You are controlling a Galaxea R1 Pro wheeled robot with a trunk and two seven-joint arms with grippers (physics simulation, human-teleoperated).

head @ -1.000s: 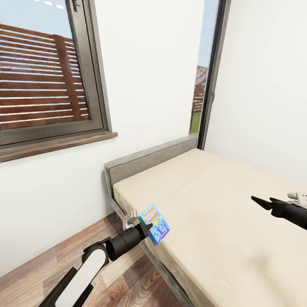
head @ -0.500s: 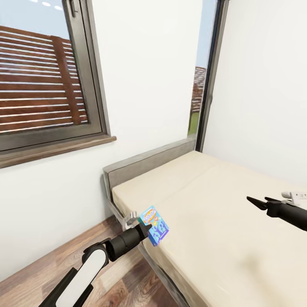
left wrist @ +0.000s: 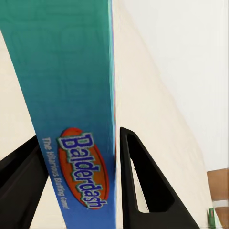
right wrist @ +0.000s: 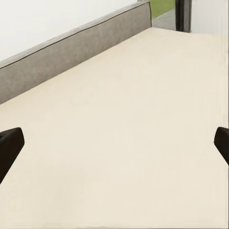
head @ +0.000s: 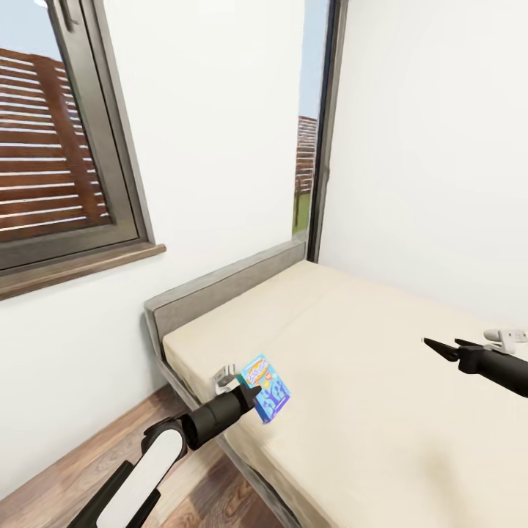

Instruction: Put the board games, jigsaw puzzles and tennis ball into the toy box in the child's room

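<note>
A low bed with a beige mattress (head: 367, 381) on a dark grey frame fills the lower right of the head view, set into the corner of a white-walled room. Its grey padded headboard (head: 220, 282) runs along the wall beneath a dark-framed window (head: 66, 147) with a brown wooden sill. A narrow tall window strip (head: 312, 147) stands in the corner beyond it. Wood plank floor (head: 110, 455) shows at the lower left.

The left gripper (head: 249, 392), on a black and white arm, has its jaws pinching a flat blue-purple printed board game box (head: 265, 387). The box is held tilted in the air over the near edge of the mattress. In the left wrist view the box (left wrist: 76, 119) sits edge-on between the two black fingers (left wrist: 143, 191), its side shading from teal to blue with the word "Balderdash" in a red oval.

The right gripper (head: 444, 348) hovers above the mattress, well apart from the box, its jaws spread with nothing between them. In the right wrist view, bare mattress (right wrist: 119, 143) and the headboard (right wrist: 71, 52) lie ahead.
</note>
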